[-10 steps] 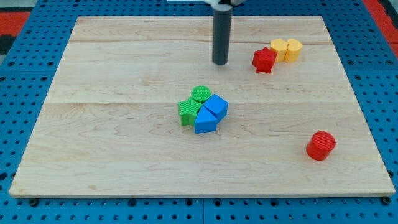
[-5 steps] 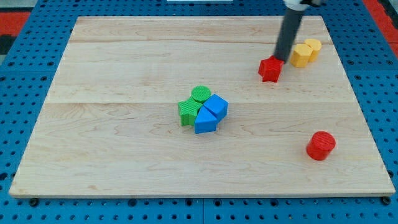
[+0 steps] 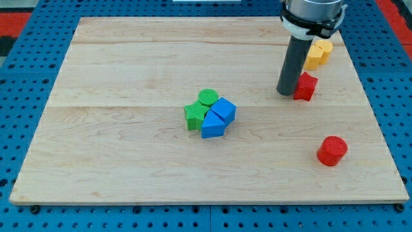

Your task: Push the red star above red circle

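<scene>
Plainly, wooden board [image 3: 129,161] over blue pegboard [image 3: 26,77]

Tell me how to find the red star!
Look at the view's upper right of the wooden board, just below the yellow blocks. The red star sits right beside my tip, on the view's right. It is pointy; the red circle lower down is round.

Pale wooden board [image 3: 129,148] on blue pegboard surface [image 3: 26,96]; red patches at view's top corners. Even lighting.
</scene>
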### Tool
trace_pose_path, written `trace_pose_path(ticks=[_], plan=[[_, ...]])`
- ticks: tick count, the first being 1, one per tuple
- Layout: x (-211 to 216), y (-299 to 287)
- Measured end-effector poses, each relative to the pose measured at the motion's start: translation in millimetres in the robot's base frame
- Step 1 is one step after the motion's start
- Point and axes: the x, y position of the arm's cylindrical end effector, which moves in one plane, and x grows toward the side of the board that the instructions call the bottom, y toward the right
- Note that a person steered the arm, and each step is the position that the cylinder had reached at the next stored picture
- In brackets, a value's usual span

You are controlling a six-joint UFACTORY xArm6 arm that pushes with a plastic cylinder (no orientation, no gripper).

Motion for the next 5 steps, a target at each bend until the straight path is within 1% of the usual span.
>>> trace_pose_path(ticks=[1, 2, 3, 4, 5], plan=[[-28.3, -9.6], [-51.0, 3.6], [-39.7, 15.1], [-5.0, 19.0], [17.5, 28.8]])
